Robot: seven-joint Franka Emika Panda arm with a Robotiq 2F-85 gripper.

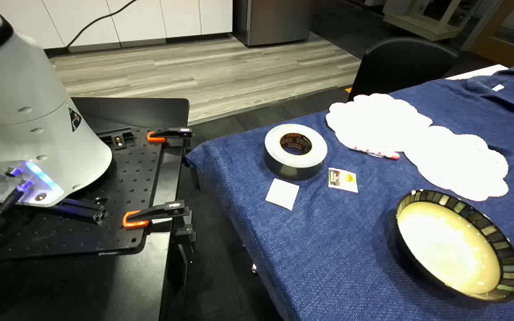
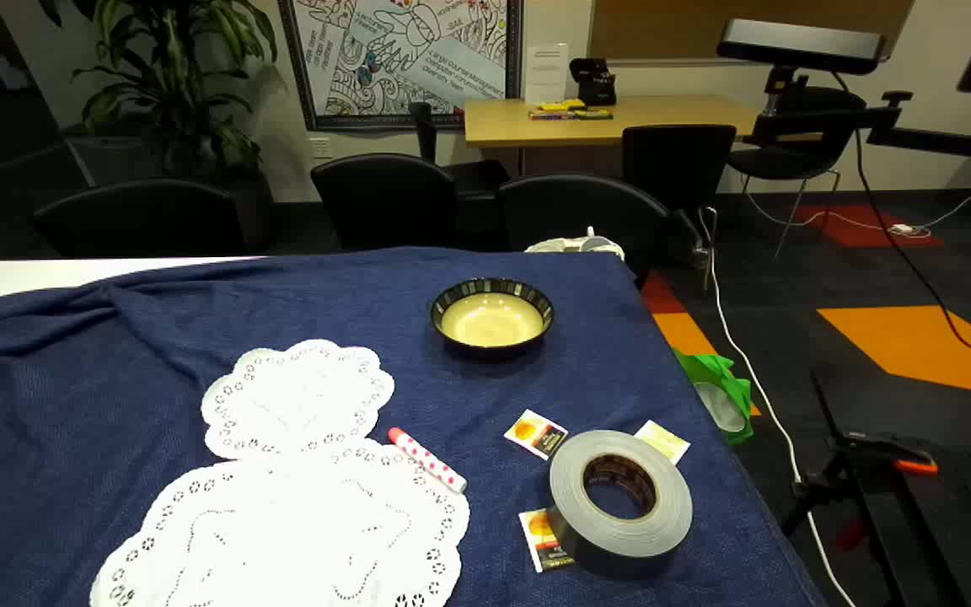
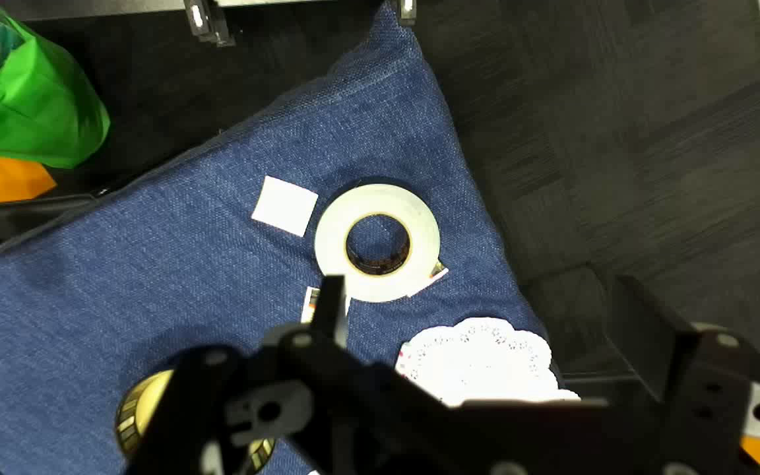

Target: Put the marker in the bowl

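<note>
Fingers (image 3: 644,336) spread wide, holding nothing. Through their gap in the wrist view, well below and nearer the finger at the view's left, shows one end of the marker (image 3: 402,359), along a white doily (image 3: 485,359); its long axis, largely hidden, appears oblique to the finger-to-finger line. Beyond that finger: the bowl (image 3: 146,396).

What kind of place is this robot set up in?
Probably an office or shared workroom, judging by the black chairs, the lettered framed poster and the light wood-toned table.
</note>
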